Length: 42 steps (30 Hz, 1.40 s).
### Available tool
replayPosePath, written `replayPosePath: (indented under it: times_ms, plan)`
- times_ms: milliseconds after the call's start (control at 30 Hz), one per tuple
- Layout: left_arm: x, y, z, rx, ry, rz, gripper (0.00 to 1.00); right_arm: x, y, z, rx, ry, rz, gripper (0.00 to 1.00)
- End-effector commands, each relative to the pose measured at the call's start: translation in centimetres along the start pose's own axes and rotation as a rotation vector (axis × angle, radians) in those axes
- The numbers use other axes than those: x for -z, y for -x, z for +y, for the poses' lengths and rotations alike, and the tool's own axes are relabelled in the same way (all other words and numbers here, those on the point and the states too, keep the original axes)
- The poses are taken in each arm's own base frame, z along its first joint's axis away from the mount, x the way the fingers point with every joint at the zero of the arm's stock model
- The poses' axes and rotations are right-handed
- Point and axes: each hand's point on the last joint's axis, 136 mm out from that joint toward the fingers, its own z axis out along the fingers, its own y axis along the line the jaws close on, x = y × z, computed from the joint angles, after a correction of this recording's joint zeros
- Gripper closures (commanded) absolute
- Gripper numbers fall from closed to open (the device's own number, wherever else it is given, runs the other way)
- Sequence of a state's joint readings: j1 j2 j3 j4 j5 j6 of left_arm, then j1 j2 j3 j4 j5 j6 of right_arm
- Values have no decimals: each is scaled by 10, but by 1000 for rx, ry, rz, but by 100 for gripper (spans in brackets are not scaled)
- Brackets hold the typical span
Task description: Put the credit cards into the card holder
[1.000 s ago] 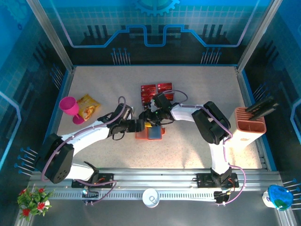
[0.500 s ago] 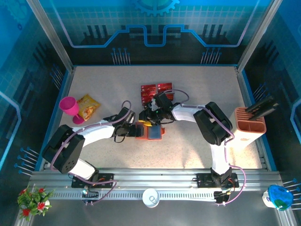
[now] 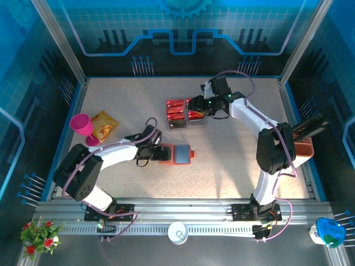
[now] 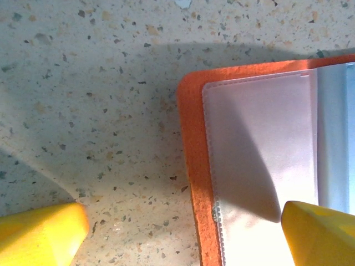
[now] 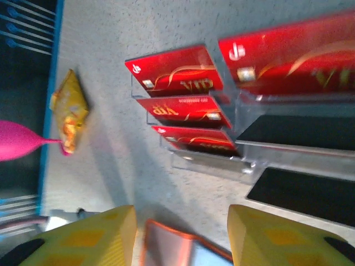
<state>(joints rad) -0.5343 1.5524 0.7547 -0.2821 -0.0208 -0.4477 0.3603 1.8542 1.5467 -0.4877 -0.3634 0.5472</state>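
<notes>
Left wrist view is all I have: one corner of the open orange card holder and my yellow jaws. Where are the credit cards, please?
Observer: The credit cards sit in a clear tiered stand, farther back on the table than the card holder.
Operator: Is the right gripper near them?
Observer: Yes, beside the stand, its jaws apart, nothing between them.
Operator: Other things near the holder?
Observer: The snack bag and pink cup lie toward the table's left edge, apart from it.
</notes>
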Motion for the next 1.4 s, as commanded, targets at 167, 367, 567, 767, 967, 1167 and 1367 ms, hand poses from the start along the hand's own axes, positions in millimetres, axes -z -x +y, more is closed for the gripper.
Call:
replayPosePath:
  times_ms: [167, 367, 567, 767, 967, 1167, 1367]
  plan:
    - [-23, -15, 9, 9, 43, 50, 5, -7, -39, -51, 286, -303, 229, 53]
    - [-26, -18, 10, 8, 45, 62, 5, -15, -59, -50, 377, -344, 291, 52]
    - [-27, -16, 7, 10, 38, 63, 5, -21, -71, -63, 481, -431, 353, 51]
    - [-30, -16, 4, 8, 24, 76, 5, -27, -75, -67, 567, -486, 380, 51]
    - [-30, -14, 2, 12, 19, 75, 5, -37, -76, -72, 623, -527, 407, 50]
    - [-31, -14, 1, 15, 17, 77, 5, -45, -62, -77, 646, -569, 401, 50]
    - [-31, -14, 1, 14, 18, 80, 5, -54, -52, -79, 641, -578, 399, 50]
